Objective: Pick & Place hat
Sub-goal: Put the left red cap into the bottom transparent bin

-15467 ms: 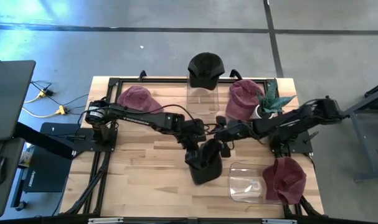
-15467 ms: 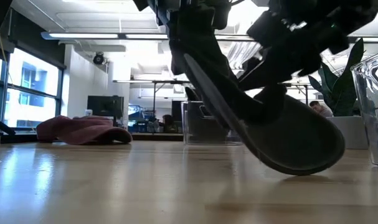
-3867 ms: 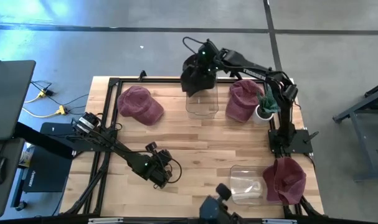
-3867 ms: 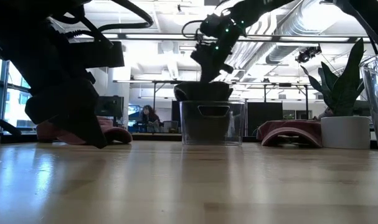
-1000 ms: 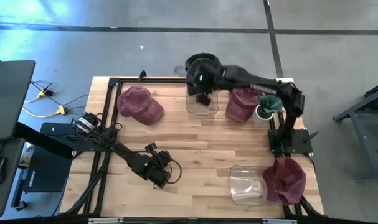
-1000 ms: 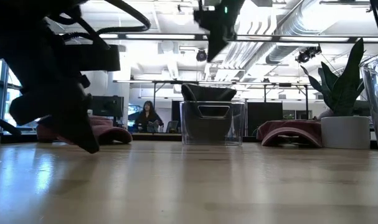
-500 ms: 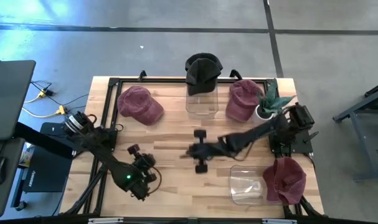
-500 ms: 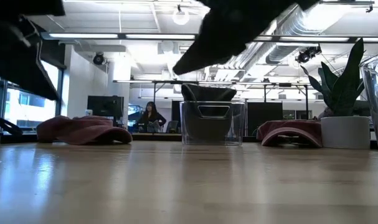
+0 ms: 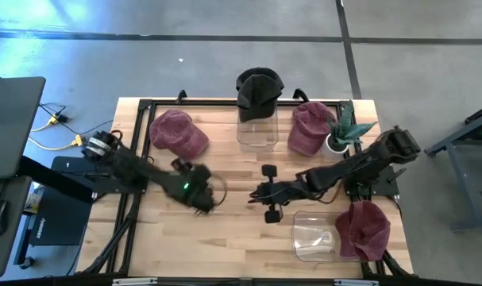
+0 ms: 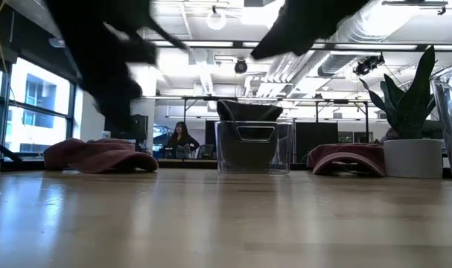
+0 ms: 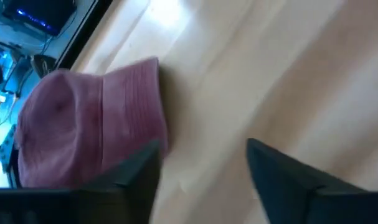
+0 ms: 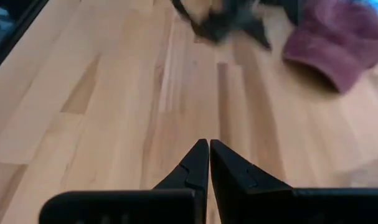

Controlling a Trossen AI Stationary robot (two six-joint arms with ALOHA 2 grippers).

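A black hat (image 9: 260, 86) sits on the open top of a clear container (image 9: 256, 133) at the far edge; the low view shows the black hat (image 10: 246, 112) at the container's rim. A maroon hat (image 9: 177, 132) lies on the table at the far left. My left gripper (image 9: 199, 197) hovers open over the table's middle left, near side of that maroon hat (image 11: 89, 134), with nothing between its fingers. My right gripper (image 9: 255, 195) hangs shut and empty over the table's middle; its wrist view shows my right gripper (image 12: 208, 163) above bare wood.
A second maroon hat (image 9: 308, 127) lies beside a potted plant (image 9: 345, 129) at the far right. A third maroon hat (image 9: 364, 229) lies next to another clear container (image 9: 314, 235) at the near right. Bare wood (image 9: 225, 238) lies near the front edge.
My right gripper has left the black hat at the far container and swung down toward the near edge, to the table's middle. The black hat has stayed on the container. My left gripper has gone from the near left toward the far edge, closer to the maroon hat.
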